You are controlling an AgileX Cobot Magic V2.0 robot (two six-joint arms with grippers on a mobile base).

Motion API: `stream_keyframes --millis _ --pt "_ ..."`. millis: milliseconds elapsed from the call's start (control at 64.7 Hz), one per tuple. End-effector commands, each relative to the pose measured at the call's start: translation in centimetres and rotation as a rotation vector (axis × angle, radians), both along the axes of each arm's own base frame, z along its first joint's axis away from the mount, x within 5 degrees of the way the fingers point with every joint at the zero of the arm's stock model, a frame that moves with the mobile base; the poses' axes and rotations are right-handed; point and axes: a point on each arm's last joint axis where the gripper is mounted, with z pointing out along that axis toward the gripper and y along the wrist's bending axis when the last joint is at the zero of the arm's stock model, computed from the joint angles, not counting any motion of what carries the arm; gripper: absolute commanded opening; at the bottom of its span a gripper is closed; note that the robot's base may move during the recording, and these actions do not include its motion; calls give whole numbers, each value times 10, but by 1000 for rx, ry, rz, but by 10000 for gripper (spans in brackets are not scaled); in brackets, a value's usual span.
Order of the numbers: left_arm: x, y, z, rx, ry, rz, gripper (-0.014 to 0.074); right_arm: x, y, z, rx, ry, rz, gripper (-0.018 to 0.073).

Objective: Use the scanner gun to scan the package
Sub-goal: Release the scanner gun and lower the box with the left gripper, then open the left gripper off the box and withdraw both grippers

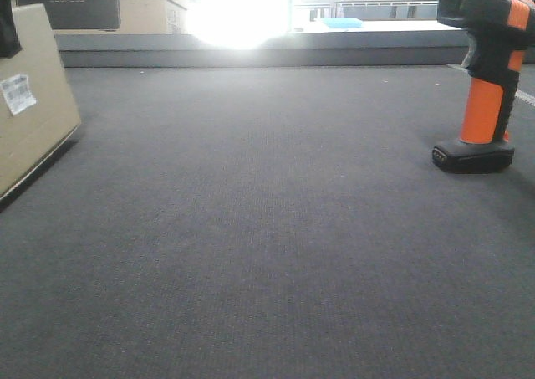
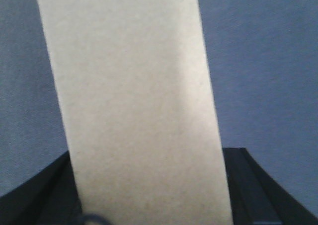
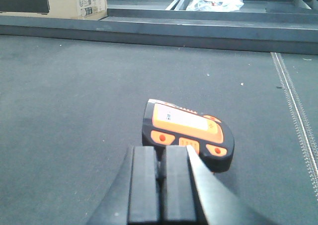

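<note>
The cardboard package with a white label stands at the left edge of the front view, tilted. It fills the left wrist view, held between the dark jaws of my left gripper, which is shut on it. The orange and black scanner gun stands upright at the right, its head pointing left. I cannot tell whether its foot touches the mat. In the right wrist view, my right gripper is shut on the scanner gun, whose orange head top shows just past the fingertips.
A dark grey mat covers the table between the package and the scanner. A raised ledge runs along the back, with cardboard boxes behind it at the left. A pale seam line runs along the mat's right side.
</note>
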Motion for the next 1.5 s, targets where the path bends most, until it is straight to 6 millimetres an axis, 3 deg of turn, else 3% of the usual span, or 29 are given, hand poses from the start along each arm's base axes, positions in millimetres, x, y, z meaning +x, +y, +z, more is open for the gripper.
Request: stream_keyframes --millis 0,93,201,449,510,681,866,959,1175,1315,1485 --pt "3 -1 0 36 -6 -5 -111 -2 -1 3 -12 -13 -3 -153" --pt "3 -6 -1 54 -5 -20 -99 -2 -1 3 -12 -13 -3 -153" --pt "3 -11 -1 54 -6 -32 6 -2 -1 3 -12 -11 -3 -153" --pt "2 -14 0 51 -8 -38 554 -2 -1 0 -15 17 3 -153" --pt "2 -14 1 50 -10 -34 621 -3 -1 0 -15 20 3 -153" --pt "-6 -14 16 47 -49 -33 579 -2 -2 0 -32 22 -3 -153" --pt "-27 -14 43 28 -117 -32 528 -1 -26 -1 -33 33 -138 -153" --pt "-43 -15 51 21 -129 -32 443 -2 -33 -3 -43 55 -176 -153" --pt "-78 -14 61 17 -256 -37 82 -3 -32 -8 -43 96 -168 -153" --pt "-105 -13 61 15 -358 -42 -92 -5 -32 -16 -42 111 -169 -153" --pt "-141 -13 52 13 -506 -49 -111 -14 -31 -35 -43 128 -173 -153"
